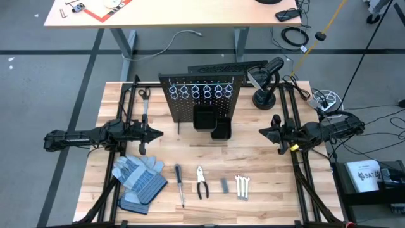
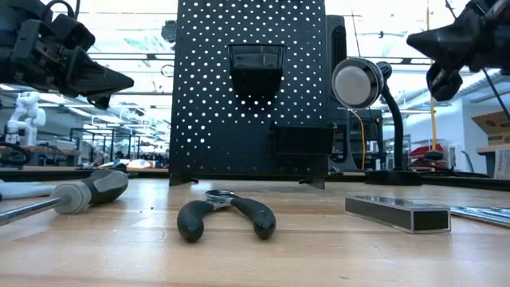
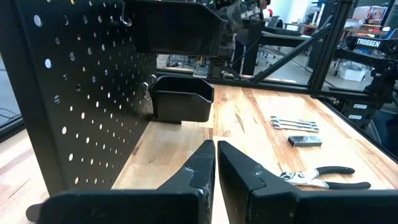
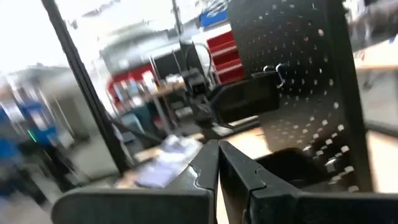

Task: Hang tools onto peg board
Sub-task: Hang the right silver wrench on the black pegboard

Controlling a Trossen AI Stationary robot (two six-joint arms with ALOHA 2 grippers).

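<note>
The left tool (image 1: 157,133) hangs above the wooden surface (image 1: 266,164), its two dark fingers (image 3: 200,167) pressed together on nothing. The right tool (image 1: 263,132) does the same across from it. Between them stands the tall black metal peg board (image 1: 201,101) full of holes. In a row near the front edge lie the thin dark-handled screwdriver (image 1: 180,183), dark-handled pliers (image 1: 202,183), short grey metal piece (image 1: 224,185) and small silver wrenches (image 1: 242,186).

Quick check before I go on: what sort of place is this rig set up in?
Most likely a robotics lab or workshop: an open hall with more benches behind the peg board, another desk nearby, and cables on the floor.
</note>
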